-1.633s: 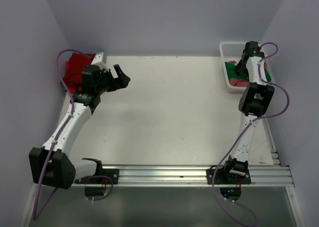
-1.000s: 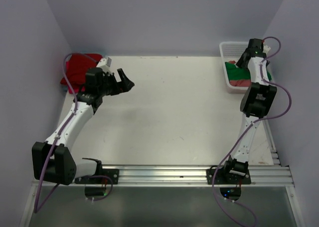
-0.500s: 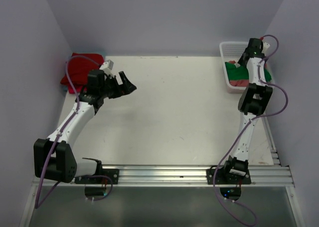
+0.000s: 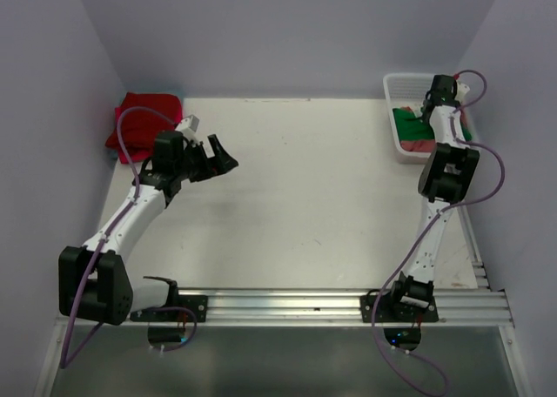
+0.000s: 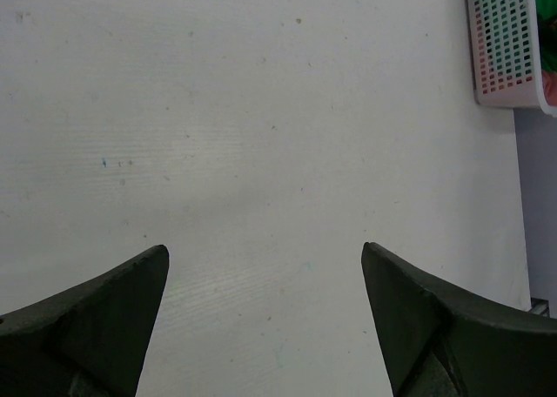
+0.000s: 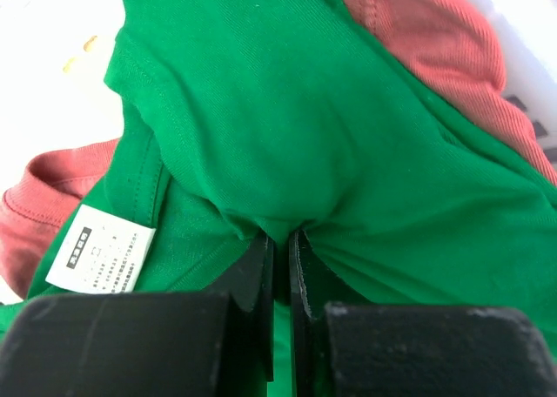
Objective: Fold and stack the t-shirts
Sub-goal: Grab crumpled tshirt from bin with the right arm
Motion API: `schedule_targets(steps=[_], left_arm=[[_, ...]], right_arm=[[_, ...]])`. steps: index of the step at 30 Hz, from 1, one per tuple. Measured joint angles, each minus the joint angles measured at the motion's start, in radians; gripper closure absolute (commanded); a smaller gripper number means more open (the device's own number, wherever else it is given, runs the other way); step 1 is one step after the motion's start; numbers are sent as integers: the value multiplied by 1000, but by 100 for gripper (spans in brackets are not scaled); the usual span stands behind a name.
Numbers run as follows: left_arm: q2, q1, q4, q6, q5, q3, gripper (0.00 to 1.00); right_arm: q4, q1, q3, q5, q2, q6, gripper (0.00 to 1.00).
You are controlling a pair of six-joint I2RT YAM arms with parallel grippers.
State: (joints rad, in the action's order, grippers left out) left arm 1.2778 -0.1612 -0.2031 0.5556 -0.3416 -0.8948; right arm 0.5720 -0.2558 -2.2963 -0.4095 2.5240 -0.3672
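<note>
In the top view the right arm (image 4: 438, 134) reaches into the white basket (image 4: 392, 141) at the far right corner of the worktop (image 4: 305, 205). There the green t-shirt (image 4: 406, 117) lies bunched on a reddish one, while a folded red pile (image 4: 139, 118) sits at the far left corner. The left arm (image 4: 130, 210) hovers over bare worktop near that pile, well apart from the basket. The left wrist view shows the left jaws wide apart with nothing between them, only worktop below and the basket (image 5: 505, 40) far off at the upper right. The right wrist view shows the right jaws clamped together on a small pinch of the green t-shirt (image 6: 305, 110), the cloth puckering into the grip. Beside the pinch are a white label (image 6: 100, 249) and the collar hem, and salmon-red tees (image 6: 435, 40) lie under and around the green one. The step in hand looks like drawing the green tee out of the basket. The pinch is thin, so a slow, straight lift should keep it from slipping. Raising it high enough to clear the basket wall before swinging over the worktop would help, as would watching that no red cloth drags along. The left jaws are open but too far off to take a second corner for spreading.
</note>
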Motion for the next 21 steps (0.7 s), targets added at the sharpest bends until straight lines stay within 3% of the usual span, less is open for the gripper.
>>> schedule_targets(steps=[11, 21], left_arm=[[-24, 0, 16, 3, -14, 30, 4], [-13, 0, 57, 11, -27, 59, 5]], right_arm=[[-194, -6, 389, 79, -318, -6, 100], [-338, 2, 509, 245, -603, -16, 100]])
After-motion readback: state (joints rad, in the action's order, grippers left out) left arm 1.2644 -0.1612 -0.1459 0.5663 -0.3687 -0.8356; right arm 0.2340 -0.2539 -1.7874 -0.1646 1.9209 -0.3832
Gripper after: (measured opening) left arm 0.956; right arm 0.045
